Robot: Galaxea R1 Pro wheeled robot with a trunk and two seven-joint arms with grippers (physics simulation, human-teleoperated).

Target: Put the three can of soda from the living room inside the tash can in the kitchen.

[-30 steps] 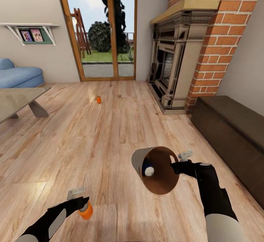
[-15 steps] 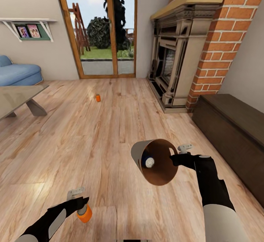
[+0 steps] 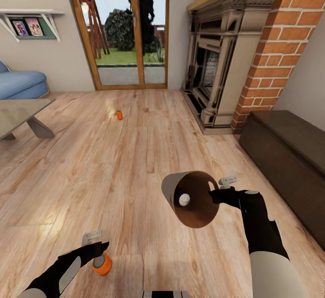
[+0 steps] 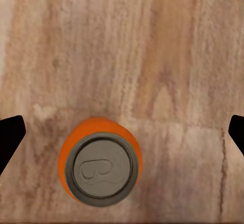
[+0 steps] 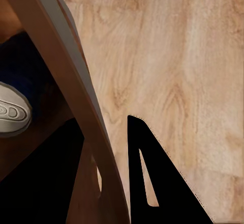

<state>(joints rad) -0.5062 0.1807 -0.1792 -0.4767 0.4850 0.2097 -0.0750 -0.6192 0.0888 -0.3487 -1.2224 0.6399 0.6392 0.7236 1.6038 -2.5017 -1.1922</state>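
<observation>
Soda cans are counted three: one [image 3: 102,264] upright on the wood-plank floor [image 3: 135,162] under the spread-open left gripper [image 3: 95,242], one [image 3: 119,115] upright near the glass doors [image 3: 118,31], one [image 3: 183,198] inside the pale grey bin [image 3: 192,198], which is tipped sideways, rim clamped by the right gripper [image 3: 216,192].

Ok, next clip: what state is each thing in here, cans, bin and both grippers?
near soda can: upright on the floor, between the open left gripper's fingers, not visibly gripped
far soda can: upright on the floor near the glass doors
tash can: tipped on its side, held off the floor by its rim
can inside the tash can: lying inside, top end showing
left gripper: open
right gripper: shut on the rim
</observation>
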